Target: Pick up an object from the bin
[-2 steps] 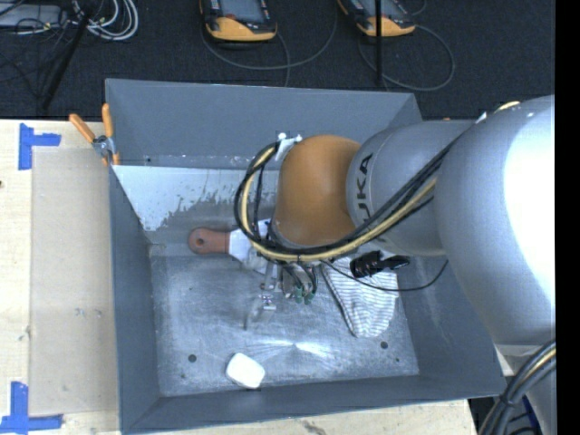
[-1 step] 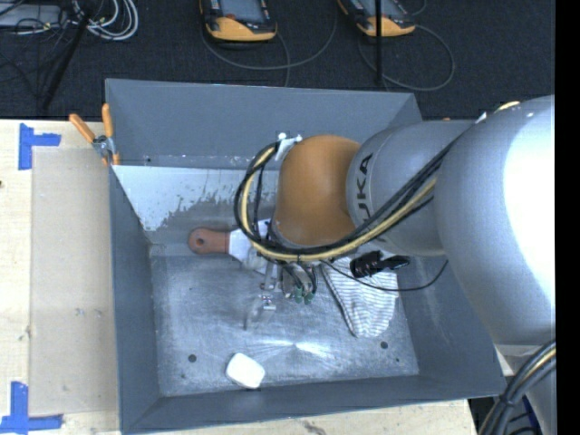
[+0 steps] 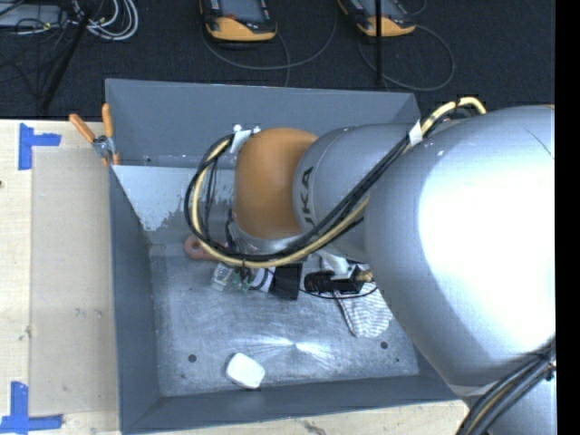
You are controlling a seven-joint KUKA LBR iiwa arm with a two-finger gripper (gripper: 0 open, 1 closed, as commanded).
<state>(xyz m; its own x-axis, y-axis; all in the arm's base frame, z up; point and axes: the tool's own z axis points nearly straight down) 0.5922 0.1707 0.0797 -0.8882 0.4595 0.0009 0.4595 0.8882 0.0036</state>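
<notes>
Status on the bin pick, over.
Gripper low at bin centre, under the orange wrist cover; grasp unreadable. Small clutter beneath it. White lump loose near front wall, clear of arm.

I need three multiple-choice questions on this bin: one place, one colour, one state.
1. Where in the grey metal bin lies the small white rounded lump? A by the view's bottom wall; B on the far slope; C outside the bin.
2. The rounded wrist cover of the arm is: A orange-brown; B green; C blue.
3. The lump: A lies free; B is stacked on another thing; C hangs lifted above the bin.
1A, it sits near the lower wall; 2A, the cover looks orange-brown; 3A, bare floor surrounds it.
</notes>
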